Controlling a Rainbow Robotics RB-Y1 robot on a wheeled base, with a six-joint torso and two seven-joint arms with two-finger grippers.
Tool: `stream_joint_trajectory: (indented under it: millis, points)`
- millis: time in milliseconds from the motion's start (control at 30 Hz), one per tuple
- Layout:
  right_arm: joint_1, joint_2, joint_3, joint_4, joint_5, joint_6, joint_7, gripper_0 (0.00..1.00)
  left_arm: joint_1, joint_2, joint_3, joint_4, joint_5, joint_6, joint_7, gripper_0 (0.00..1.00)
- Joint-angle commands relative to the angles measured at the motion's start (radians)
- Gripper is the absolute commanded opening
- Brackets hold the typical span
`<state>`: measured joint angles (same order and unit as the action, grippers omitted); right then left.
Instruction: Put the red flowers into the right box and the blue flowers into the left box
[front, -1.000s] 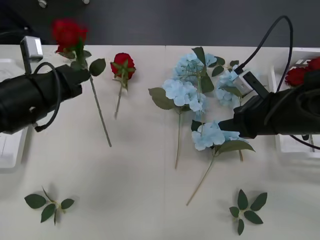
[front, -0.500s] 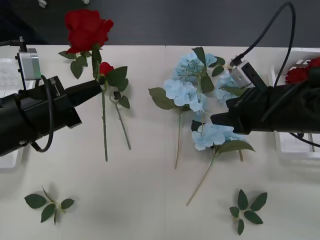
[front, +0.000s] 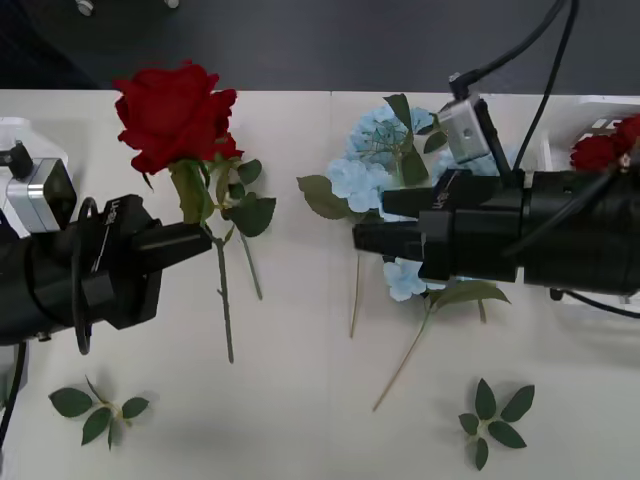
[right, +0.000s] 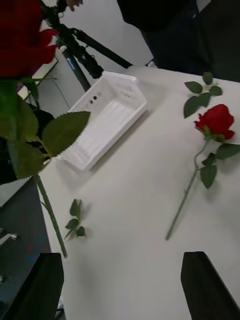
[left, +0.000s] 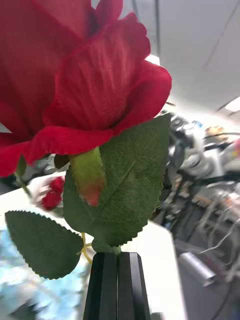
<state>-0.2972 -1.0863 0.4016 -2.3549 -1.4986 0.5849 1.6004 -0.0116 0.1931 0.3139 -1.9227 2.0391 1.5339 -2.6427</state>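
Deep-red roses (front: 175, 115) with dark green leaves, pale sky-blue flowers (front: 365, 180), white ribbed box (right: 107, 117), black claw (left: 116, 285).

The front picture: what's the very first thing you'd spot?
A big red rose held up off the table, its stem pinched in the left end effector on the left. On the right, the right end effector reaches over a heap of pale blue flowers mid-table.

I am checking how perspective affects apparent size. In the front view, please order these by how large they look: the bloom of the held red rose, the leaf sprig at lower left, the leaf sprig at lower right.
1. Held red rose bloom, but it is raised nearer the camera, which enlarges it.
2. and 3. Lower-right leaf sprig and lower-left leaf sprig look alike; not ranked.
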Motion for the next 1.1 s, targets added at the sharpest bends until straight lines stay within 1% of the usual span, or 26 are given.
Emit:
stream_joint_trajectory:
  millis: [33, 100, 133, 200, 300, 433, 700, 833, 1100]
  points:
    - [-0.040, -0.052, 0.161, -0.035, 0.005, -0.102, -0.004, 0.69, -0.004, -0.043, 0.011, 0.028, 0.041, 0.057, -0.063, 0.00]
    - [-0.063, -0.057, 0.263, -0.026, 0.060, -0.168, 0.003, 0.69, -0.010, -0.057, 0.001, 0.028, 0.044, 0.061, -0.063, 0.00]
    - [-0.068, -0.057, 0.286, -0.023, 0.072, -0.183, 0.004, 0.69, -0.011, -0.058, -0.003, 0.028, 0.046, 0.063, -0.063, 0.00]
    - [-0.085, -0.058, 0.373, -0.006, 0.113, -0.232, 0.007, 0.69, -0.019, -0.060, -0.019, 0.028, 0.049, 0.057, -0.063, 0.00]
    - [-0.103, -0.052, 0.451, 0.014, 0.150, -0.275, 0.012, 0.69, -0.027, -0.060, -0.032, 0.028, 0.050, 0.052, -0.063, 0.00]
    - [-0.126, -0.012, 0.528, 0.040, 0.155, -0.318, 0.015, 0.69, -0.027, -0.060, -0.045, 0.028, 0.050, 0.043, -0.063, 0.00]
    - [-0.155, 0.092, 0.643, 0.100, 0.163, -0.430, 0.023, 0.69, -0.024, -0.063, -0.056, 0.028, 0.052, 0.028, -0.063, 0.00]
    - [-0.180, 0.148, 0.703, 0.129, 0.166, -0.487, 0.027, 0.69, -0.021, -0.084, -0.064, 0.030, 0.052, 0.014, -0.063, 0.00]
    - [-0.181, 0.194, 0.718, 0.144, 0.172, -0.531, 0.038, 0.69, -0.018, -0.132, -0.075, 0.031, 0.026, 0.012, -0.063, 0.00]
